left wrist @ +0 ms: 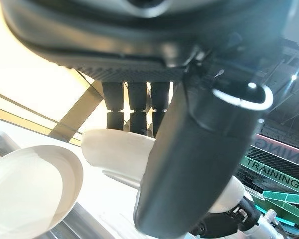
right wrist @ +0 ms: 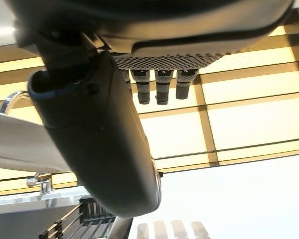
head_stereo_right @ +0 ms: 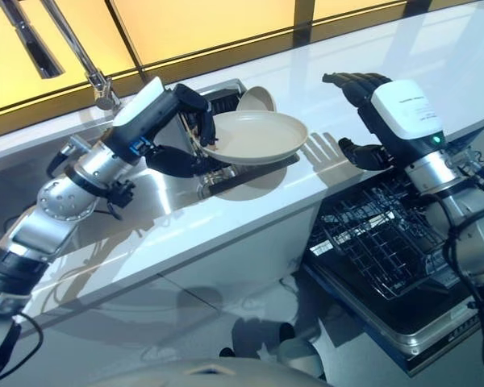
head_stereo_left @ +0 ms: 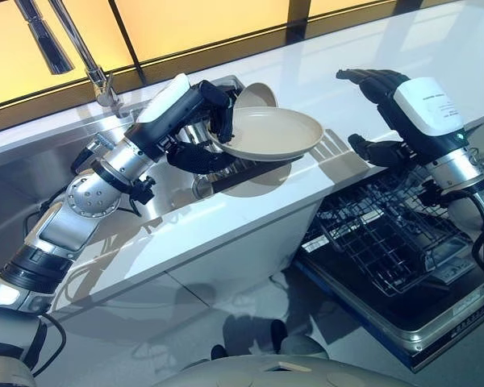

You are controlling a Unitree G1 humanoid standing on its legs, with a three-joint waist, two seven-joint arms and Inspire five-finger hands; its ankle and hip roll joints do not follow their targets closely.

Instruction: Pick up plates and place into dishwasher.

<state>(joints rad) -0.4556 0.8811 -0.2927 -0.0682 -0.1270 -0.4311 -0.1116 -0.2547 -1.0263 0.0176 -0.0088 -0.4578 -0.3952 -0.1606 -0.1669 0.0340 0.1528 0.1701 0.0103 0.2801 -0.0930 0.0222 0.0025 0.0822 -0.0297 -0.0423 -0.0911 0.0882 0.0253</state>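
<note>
Plate (head_stereo_left: 270, 133) pinched at its near rim by left hand (head_stereo_left: 206, 121), fingers above, thumb below; held level over counter (head_stereo_left: 226, 218), beside second plate (head_stereo_left: 256, 95) in sink. Right hand (head_stereo_left: 395, 109) spread wide, empty, above dishwasher rack (head_stereo_left: 379, 234). Step: carrying. Next: handover or lowering into rack.

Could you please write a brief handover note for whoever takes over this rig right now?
Left hand: shut on a beige plate, held roughly level above the sink edge.
Right hand: open, holding nothing, raised over the counter near the open dishwasher rack.
A second plate stands behind the held one, by the sink.
Done: one plate lifted. No plate visible in the rack.
Left: put the held plate into the rack, then fetch the second.
</note>
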